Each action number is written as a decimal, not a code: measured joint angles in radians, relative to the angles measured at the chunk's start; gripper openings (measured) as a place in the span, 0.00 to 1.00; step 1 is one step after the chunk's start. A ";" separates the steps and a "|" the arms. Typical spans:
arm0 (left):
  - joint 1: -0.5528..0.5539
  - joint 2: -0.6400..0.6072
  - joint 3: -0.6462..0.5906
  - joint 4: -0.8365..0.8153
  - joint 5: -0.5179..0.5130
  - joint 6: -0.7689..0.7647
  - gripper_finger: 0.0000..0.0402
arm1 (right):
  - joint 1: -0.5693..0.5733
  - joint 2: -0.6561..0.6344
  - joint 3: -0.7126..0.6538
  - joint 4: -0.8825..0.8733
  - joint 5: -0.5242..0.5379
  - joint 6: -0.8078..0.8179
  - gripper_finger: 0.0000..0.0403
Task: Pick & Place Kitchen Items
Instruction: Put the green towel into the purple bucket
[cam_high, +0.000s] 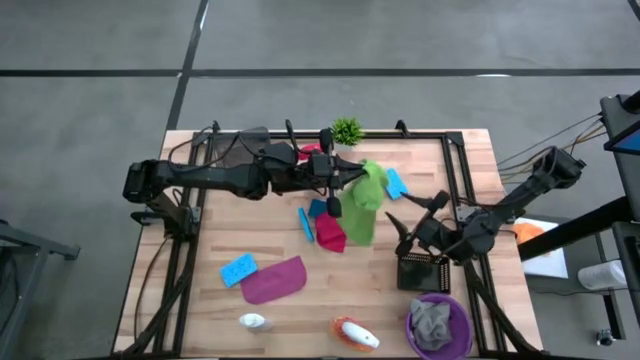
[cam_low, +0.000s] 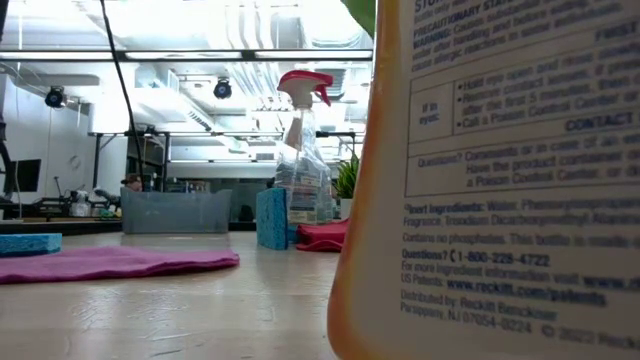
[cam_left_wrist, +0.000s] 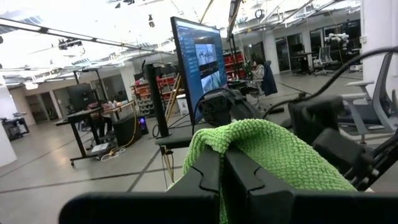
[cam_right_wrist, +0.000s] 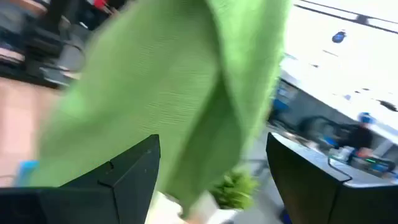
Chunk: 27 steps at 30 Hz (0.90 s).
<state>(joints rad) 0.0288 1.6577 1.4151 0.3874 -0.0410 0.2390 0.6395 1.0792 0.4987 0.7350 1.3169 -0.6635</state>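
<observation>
On my overhead feed, the wooden table (cam_high: 300, 310) sits on a grey floor crossed by dark lines. A tiny green potted plant (cam_high: 346, 130) stands at the table's far edge. A purple bowl (cam_high: 461, 330) sits at the near right corner, and just beyond it I see a small black grid-like rack (cam_high: 420, 273). Off the table's right side lie a white sheet of paper (cam_high: 548, 262) and something orange (cam_high: 525, 231) I cannot identify. Through the left wrist feed I see a tall monitor (cam_left_wrist: 198, 59) in the room beyond, and desks (cam_left_wrist: 102, 112) farther back.
</observation>
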 joint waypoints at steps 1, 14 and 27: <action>0.000 0.000 0.000 0.000 0.000 0.000 0.00 | 0.005 0.001 0.014 0.000 0.025 -0.026 0.72; 0.000 0.000 0.000 -0.021 0.017 0.000 0.00 | 0.011 -0.086 0.055 -0.085 0.044 -0.102 0.72; -0.001 0.000 0.000 -0.053 0.253 -0.001 0.00 | -0.062 -0.420 0.059 -0.822 -0.385 0.498 0.72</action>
<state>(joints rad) 0.0280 1.6577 1.4147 0.3344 0.2119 0.2382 0.5775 0.6587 0.5577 -0.0865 0.9317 -0.1652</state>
